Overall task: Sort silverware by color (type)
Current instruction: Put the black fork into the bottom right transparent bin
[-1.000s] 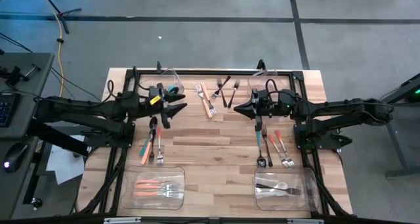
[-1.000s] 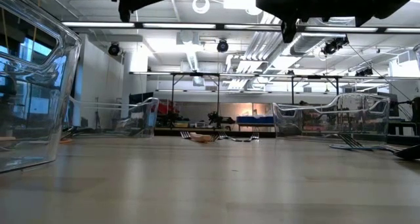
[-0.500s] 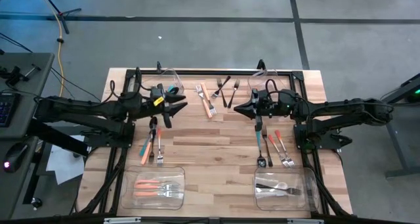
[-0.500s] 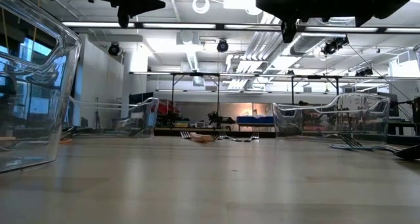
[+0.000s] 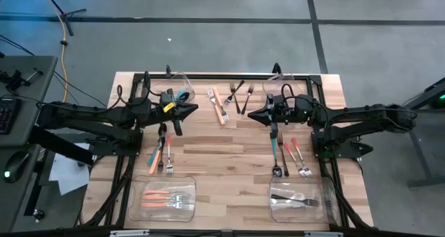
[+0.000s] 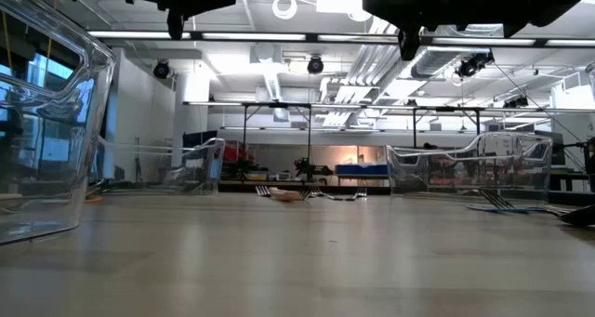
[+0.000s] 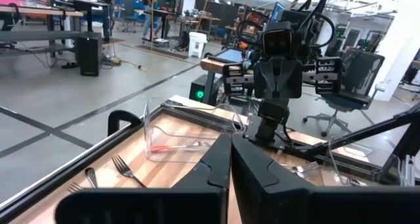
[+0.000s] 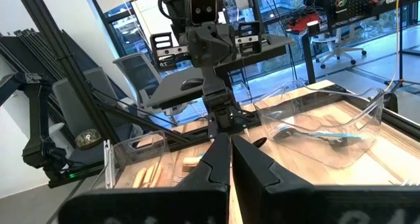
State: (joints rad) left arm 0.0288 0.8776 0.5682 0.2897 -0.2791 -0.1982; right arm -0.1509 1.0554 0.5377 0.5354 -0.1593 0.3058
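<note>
While both arms are held above the table, silverware point(image 5: 163, 153) is seen scattered in the high view | left wrist: left gripper point(image 7: 230, 159) fingers pressed together, empty | right wrist: right gripper point(image 8: 230, 159) likewise closed, empty.

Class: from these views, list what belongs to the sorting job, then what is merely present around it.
Belonging to the job:
- orange-handled forks
- dark forks
- teal and orange pieces
- red-handled and dark pieces
- left gripper
- right gripper
- clear bins

Merely present:
- office chair
- yellow cable
</note>
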